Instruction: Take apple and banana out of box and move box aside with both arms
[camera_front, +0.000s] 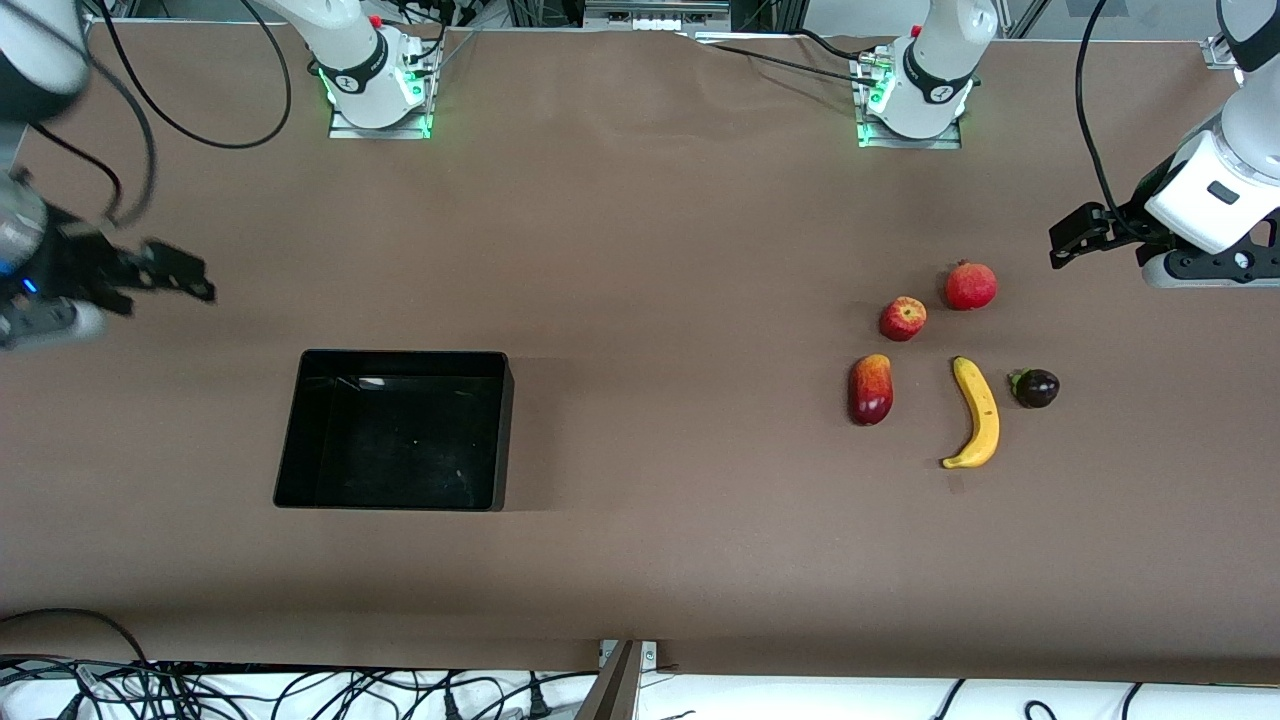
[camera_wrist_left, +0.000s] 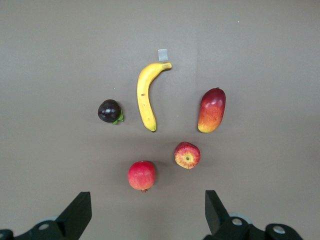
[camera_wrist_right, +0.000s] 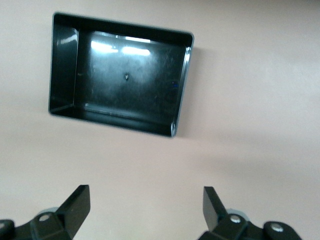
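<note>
The right claw (camera_front: 180, 272) hangs in the air over the tabletop (camera_front: 640, 250) at the right arm's end, its fingers (camera_wrist_right: 75, 205) spread wide with nothing between them. The black box (camera_front: 395, 430) sits on the tabletop toward that same end, nearer the front camera than the right claw, open side up and with nothing in it.

Toward the left arm's end lies the group of fruit. The mango (camera_front: 870, 389) lies nearest the box. The apple (camera_front: 903, 318) sits just beside it, a little farther from the front camera, and the pomegranate (camera_front: 970, 286) sits near the apple, farthest of all from the camera. The banana (camera_front: 977, 412) lies between the mango and a small dark purple fruit (camera_front: 1036, 388), touching neither.

The left claw (camera_front: 1078, 232) hangs over the tabletop near that end's edge, fingers (camera_wrist_left: 77, 212) wide apart, holding nothing.
</note>
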